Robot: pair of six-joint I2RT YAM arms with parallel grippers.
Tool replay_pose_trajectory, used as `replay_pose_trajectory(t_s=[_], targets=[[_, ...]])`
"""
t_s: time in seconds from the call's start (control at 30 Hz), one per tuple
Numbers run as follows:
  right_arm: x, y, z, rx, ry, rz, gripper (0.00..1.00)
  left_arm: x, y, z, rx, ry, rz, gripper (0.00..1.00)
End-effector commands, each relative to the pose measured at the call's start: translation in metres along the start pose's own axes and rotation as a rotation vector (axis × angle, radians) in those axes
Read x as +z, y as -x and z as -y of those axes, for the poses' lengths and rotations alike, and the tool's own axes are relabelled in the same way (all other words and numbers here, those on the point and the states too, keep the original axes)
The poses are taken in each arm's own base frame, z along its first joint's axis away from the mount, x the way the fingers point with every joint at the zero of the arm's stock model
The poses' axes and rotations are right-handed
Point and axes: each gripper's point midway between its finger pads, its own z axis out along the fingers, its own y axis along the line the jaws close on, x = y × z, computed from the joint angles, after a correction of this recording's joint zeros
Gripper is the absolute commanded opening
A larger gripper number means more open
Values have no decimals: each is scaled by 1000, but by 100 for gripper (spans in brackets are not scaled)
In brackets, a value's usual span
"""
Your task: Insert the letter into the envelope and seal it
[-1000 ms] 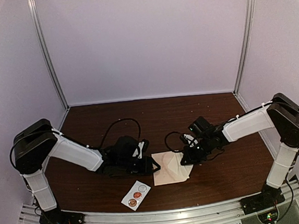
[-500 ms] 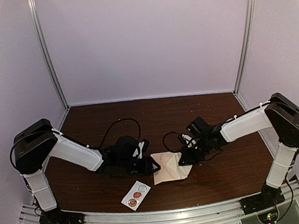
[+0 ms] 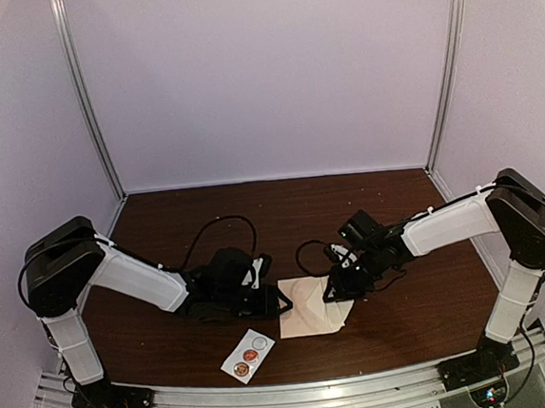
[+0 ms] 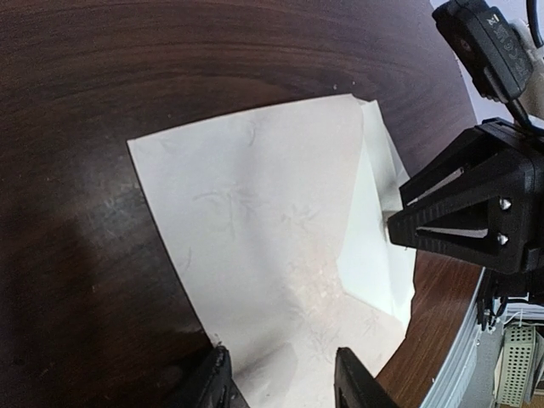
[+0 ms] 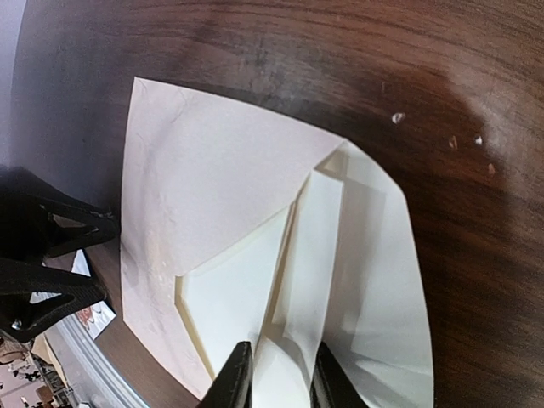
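A pale pinkish-cream paper envelope lies flat on the dark brown wooden table in front of me, towards the near edge and between my two grippers. Along the envelope's right side are paler cream folded panels. I cannot tell whether they are the flap, a letter, or both.

My right gripper is low over the envelope's right edge. Its black fingers are only narrowly parted, with a fold of the cream paper running up between them. I cannot tell whether they are pinching that fold or have let it go.

My left gripper is at the envelope's left edge. Its fingers are spread apart and grasp nothing, and the flat paper shows in the gap between them. The tips sit over the paper, but I cannot tell whether they press on it.

Just beyond the envelope's near left corner, a small white rectangular sticker strip lies on the table, apart from the envelope. It carries three round stickers, two reddish-orange and one whitish.

Both white-sleeved arms reach in low towards the envelope from opposite sides.
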Motion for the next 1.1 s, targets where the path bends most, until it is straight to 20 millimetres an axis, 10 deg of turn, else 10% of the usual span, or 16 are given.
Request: replay_pose_trajectory(t_s=[0.0,0.33,1.07], targets=[[-5,-9,1,14,7,-3,25,-1,-2,-4,11,27,-6,43],[-7,-19,-6,56,95,7,1,0,-2,-2,9,15,-7,43],[-3,-4,-33,160,252,89,0,2,-9,2,-12,-30,-26,43]])
